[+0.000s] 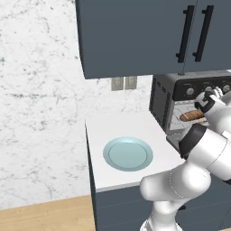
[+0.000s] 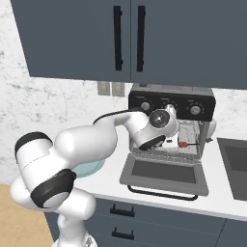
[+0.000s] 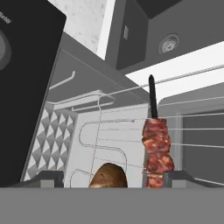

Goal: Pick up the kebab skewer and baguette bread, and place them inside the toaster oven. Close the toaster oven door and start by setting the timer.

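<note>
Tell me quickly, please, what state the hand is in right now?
Hand: open, holding nothing; the skewer lies by one finger, inside the oven.

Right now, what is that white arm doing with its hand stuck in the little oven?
It is loading the toaster oven. The claw reaches inside, open, with the kebab skewer lying on the wire rack just ahead of it and the baguette bread already in there. The toaster oven door hangs open, and the blue plate sits bare on the counter.
</note>
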Controlling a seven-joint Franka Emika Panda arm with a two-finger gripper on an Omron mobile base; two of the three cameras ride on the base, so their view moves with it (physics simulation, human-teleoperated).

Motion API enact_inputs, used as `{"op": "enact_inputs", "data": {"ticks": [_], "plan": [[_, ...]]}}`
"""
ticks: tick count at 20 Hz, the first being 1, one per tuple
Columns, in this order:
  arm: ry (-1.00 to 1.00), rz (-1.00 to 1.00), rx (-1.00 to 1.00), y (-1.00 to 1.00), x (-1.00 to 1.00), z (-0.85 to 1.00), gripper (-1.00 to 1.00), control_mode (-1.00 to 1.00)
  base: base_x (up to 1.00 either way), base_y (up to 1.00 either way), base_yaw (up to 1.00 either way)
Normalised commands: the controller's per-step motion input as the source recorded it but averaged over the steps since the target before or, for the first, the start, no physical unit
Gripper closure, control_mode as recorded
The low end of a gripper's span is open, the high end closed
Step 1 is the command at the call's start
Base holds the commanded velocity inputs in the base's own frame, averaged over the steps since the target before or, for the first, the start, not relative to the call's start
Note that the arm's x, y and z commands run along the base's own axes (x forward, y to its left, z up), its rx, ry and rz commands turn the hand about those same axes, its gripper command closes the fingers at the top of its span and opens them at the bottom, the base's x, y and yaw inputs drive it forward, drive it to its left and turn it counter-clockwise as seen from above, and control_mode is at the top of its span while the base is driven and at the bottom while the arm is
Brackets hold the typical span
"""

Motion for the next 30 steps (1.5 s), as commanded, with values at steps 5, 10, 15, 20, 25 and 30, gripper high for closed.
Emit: {"op": "enact_inputs", "data": {"ticks": [5, 10, 15, 20, 25, 30], "plan": [[0.00, 0.00, 0.00, 0.00, 0.00, 0.00, -1.00, -1.00, 0.00, 0.00, 0.00], [0.00, 0.00, 0.00, 0.00, -0.22, 0.15, -1.00, -1.00, 0.00, 0.00, 0.00], [0.00, 0.05, -0.07, 0.00, -0.94, 0.30, -1.00, -1.00, 0.00, 0.00, 0.00], [-0.02, 0.29, -0.20, 0.01, -0.52, 0.01, -1.00, -1.00, 0.00, 0.00, 0.00], [-0.02, 0.42, -0.16, 0.00, -0.01, 0.04, -1.00, -1.00, 0.00, 0.00, 0.00], [0.00, 0.41, -0.25, 0.00, 0.00, 0.02, -1.00, -1.00, 0.00, 0.00, 0.00]]}}
